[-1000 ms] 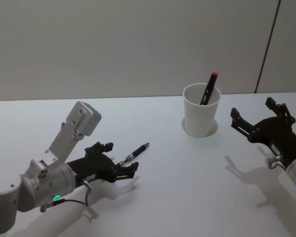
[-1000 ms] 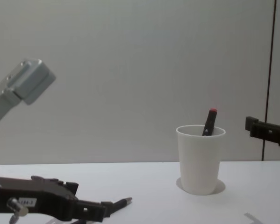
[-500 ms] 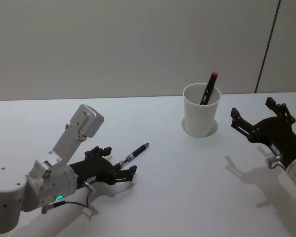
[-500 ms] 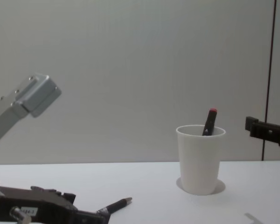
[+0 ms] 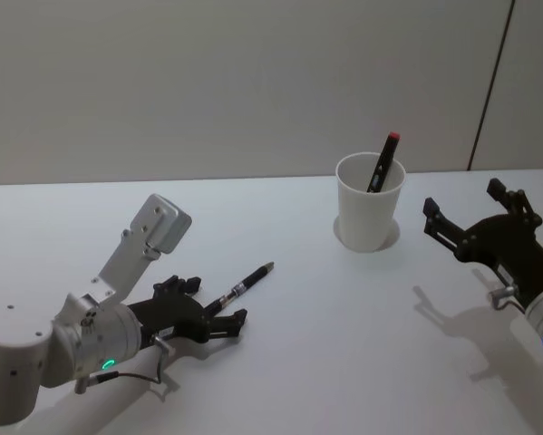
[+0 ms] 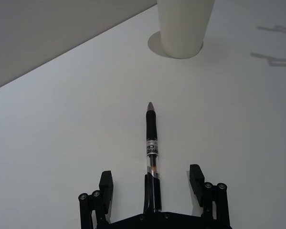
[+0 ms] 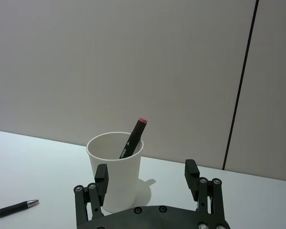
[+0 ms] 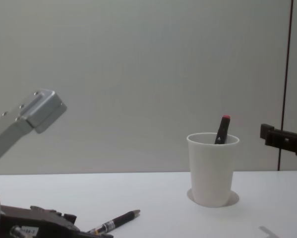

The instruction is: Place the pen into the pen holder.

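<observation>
The pen (image 6: pixel 152 143) lies flat on the table (image 5: pixel 344 344), well apart from the pen holder (image 5: pixel 369 214), its rear end between the spread fingers (image 6: pixel 106 183) of the left gripper (image 6: pixel 151 176), untouched, evidently lined up for a pinch; the right gripper (image 5: pixel 463 201) hangs idle beside the pen holder, likewise spread.

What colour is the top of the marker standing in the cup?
Red, on a black marker; the right wrist view shows it best.

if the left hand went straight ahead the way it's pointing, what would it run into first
The pen: it lies on the table in line with the left hand, its back end already between the open fingers. Farther on stands the pen holder, probably slightly off that line.
</observation>
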You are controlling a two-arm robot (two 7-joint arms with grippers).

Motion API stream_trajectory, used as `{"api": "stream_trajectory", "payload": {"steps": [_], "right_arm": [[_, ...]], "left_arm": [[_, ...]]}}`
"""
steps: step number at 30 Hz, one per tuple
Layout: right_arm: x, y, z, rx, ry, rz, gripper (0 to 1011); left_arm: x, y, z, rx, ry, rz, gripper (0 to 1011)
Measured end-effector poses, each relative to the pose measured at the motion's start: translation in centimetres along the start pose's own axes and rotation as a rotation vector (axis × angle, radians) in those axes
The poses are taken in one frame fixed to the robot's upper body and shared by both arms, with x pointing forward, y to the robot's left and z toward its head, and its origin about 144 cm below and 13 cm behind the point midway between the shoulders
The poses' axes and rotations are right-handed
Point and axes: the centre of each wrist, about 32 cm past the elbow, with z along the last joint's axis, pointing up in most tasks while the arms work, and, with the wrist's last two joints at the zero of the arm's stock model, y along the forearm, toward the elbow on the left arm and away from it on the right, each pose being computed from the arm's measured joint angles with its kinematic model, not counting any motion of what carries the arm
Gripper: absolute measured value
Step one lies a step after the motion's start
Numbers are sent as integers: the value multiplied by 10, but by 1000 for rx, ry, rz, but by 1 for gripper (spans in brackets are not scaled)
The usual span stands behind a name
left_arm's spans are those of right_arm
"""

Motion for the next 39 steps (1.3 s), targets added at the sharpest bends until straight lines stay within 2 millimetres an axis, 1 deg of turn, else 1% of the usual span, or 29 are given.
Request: {"api": "stream_trajectory", "payload": {"steps": [24,26,30,31,32,34,36,39], "right_arm": [[0,0,0,0,0,0,1002],[0,0,0,0,0,0,1002],[0,0,0,0,0,0,1002],[0,0,0,0,0,0,1002],[0,0,0,0,0,0,1002],[0,0,0,0,0,0,1002],[0,0,0,0,0,0,1001],[0,0,0,0,0,0,1002]], "left_arm": [[4,-2,-1,10,39,-8,998],[5,-1,-1,11,40,-7,949],[5,-1,-1,12,41,-5,884],[5,-1,-1,12,41,-5,846],[5,-1,-1,12,41,-5,838],[5,-2,-1,12,42,-5,763],[5,-2,-1,12,43,-5,709],[5,-2,-1,12,44,-6,653]]}}
